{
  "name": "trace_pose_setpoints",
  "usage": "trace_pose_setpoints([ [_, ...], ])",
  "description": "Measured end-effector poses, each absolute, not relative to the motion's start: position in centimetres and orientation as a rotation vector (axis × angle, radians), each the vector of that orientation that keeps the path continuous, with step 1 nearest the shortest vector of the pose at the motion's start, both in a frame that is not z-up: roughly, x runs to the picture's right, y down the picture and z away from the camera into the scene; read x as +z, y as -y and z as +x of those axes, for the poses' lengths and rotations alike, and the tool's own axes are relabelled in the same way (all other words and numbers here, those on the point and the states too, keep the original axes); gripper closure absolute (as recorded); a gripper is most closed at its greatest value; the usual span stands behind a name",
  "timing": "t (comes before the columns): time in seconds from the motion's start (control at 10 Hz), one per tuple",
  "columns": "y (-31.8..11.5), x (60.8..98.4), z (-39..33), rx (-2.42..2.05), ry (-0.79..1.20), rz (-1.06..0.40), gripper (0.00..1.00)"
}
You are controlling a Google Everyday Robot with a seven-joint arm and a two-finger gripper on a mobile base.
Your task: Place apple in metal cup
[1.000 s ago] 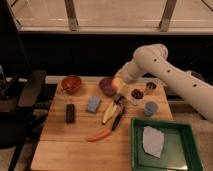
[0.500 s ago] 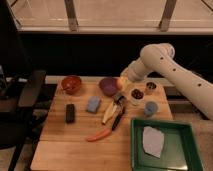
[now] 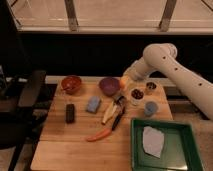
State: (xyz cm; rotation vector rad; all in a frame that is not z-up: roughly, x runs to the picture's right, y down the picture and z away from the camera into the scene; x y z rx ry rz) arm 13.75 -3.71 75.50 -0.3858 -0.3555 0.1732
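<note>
My gripper (image 3: 128,83) hangs at the end of the white arm that reaches in from the right, and it is shut on the apple (image 3: 123,80), a small yellow-orange fruit. The apple is held above the table, just over the right rim of the purple bowl (image 3: 108,85). The metal cup (image 3: 150,87), small and silver-grey, stands on the table to the right of the gripper, apart from it.
A clear glass with dark red contents (image 3: 136,95) and a light blue cup (image 3: 151,107) stand near the metal cup. Elsewhere on the wooden table (image 3: 70,145) are a red-orange bowl (image 3: 71,83), blue sponge (image 3: 93,104), black block (image 3: 70,113), banana (image 3: 108,113), carrot (image 3: 100,135) and green tray (image 3: 175,160) with a white cloth (image 3: 152,141).
The arm has carried the apple to the right, from over the purple bowl toward the cups, then slightly down. Nothing on the table has moved.
</note>
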Motion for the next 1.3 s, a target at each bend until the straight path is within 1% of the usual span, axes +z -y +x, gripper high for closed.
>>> trace_pose_setpoints([
  [0.4, 6.0, 76.2, 20.6, 0.259, 0.290, -0.369, 1.00],
  [0.6, 7.1, 76.7, 22.8, 0.300, 0.255, -0.368, 1.00],
  [0.8, 7.5, 78.0, 24.5, 0.346, 0.220, -0.382, 1.00],
  [0.9, 7.5, 78.6, 24.8, 0.357, 0.216, -0.389, 1.00],
  [1.3, 7.5, 78.6, 25.0, 0.361, 0.214, -0.389, 1.00],
])
